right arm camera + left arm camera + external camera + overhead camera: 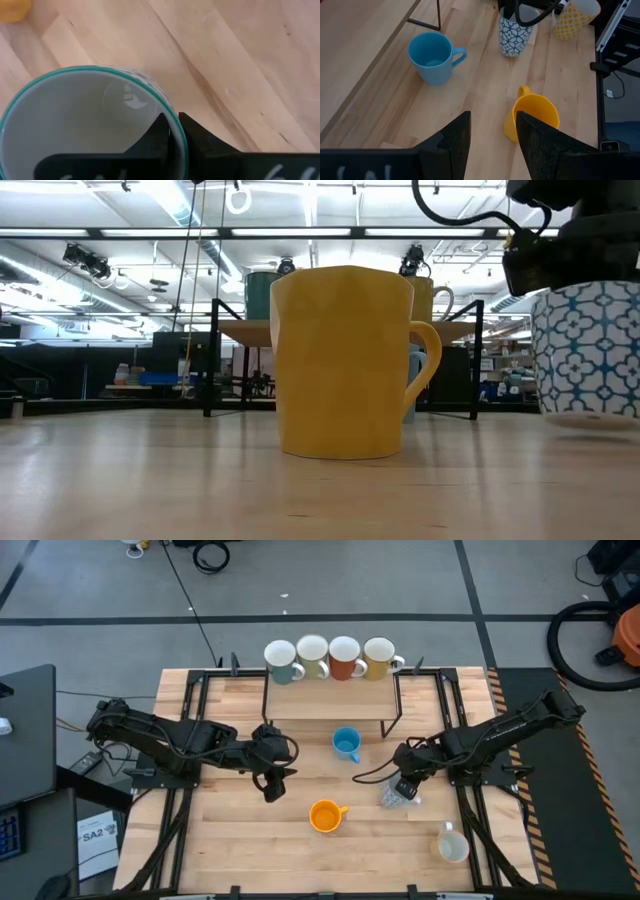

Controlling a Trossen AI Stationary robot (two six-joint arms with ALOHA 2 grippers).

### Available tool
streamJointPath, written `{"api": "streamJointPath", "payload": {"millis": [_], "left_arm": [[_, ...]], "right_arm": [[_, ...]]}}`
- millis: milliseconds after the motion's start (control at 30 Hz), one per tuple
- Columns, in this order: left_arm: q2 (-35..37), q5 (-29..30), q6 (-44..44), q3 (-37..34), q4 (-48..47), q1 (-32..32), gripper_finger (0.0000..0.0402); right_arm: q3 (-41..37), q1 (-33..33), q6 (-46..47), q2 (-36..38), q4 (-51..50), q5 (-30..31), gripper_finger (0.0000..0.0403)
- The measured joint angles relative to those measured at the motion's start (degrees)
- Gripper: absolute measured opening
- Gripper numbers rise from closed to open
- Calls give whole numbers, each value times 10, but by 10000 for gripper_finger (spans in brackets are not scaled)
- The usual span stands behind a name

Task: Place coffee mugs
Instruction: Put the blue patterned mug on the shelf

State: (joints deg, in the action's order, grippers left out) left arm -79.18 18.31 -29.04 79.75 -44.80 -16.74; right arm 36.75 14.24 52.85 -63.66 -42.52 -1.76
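- Landmark: the raised shelf (330,690) at the far middle of the counter (230,840). Four mugs stand in a row on its top; we count from its left end a teal mug (281,658), a cream mug (312,656), a red-orange mug (345,657) and a yellow mug (379,656).
- On the near side of the shelf's near-left leg, the left gripper (270,778) hangs over bare counter, fingers parted and holding nothing. It points toward the orange mug (531,117), which stands near side of the shelf, about level with its middle.
- Blue mug (346,744): just in front of the shelf's near edge, upright, handle toward the near side.
- Right of the shelf's near-right leg, the right gripper (405,787) is closed on the rim of the patterned mug (514,35): one finger (156,137) inside the wall, the other outside, pinching it. The mug is upright, mouth up.
- The relation that matters: from the patterned mug the shelf lies away and to the left. We judge the right arm nearer to it and to the shelf's right end, so the carry is its job.
- A cream mug with yellow pattern (452,843) waits on the counter well to the near right of the shelf.
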Motion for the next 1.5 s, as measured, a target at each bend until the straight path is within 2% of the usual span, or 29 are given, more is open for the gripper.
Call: {"api": "streamJointPath", "payload": {"millis": [200, 367, 600, 833, 1200, 1500], "left_arm": [[0, 0, 0, 0, 0, 0, 164], [0, 0, 0, 0, 0, 0, 164], [0, 0, 0, 0, 0, 0, 164], [0, 0, 0, 0, 0, 0, 164], [0, 0, 0, 0, 0, 0, 164], [0, 1, 0, 0, 0, 0, 164]], "right_arm": [[2, 0, 1, 0, 13, -26, 35], [41, 0, -19, 0, 8, -39, 33], [151, -2, -74, 0, -59, -34, 33], [278, -29, -131, 0, -167, 9, 33], [436, -139, -306, -5, -247, 23, 33], [569, -254, -492, -100, -318, 23, 33]]}}
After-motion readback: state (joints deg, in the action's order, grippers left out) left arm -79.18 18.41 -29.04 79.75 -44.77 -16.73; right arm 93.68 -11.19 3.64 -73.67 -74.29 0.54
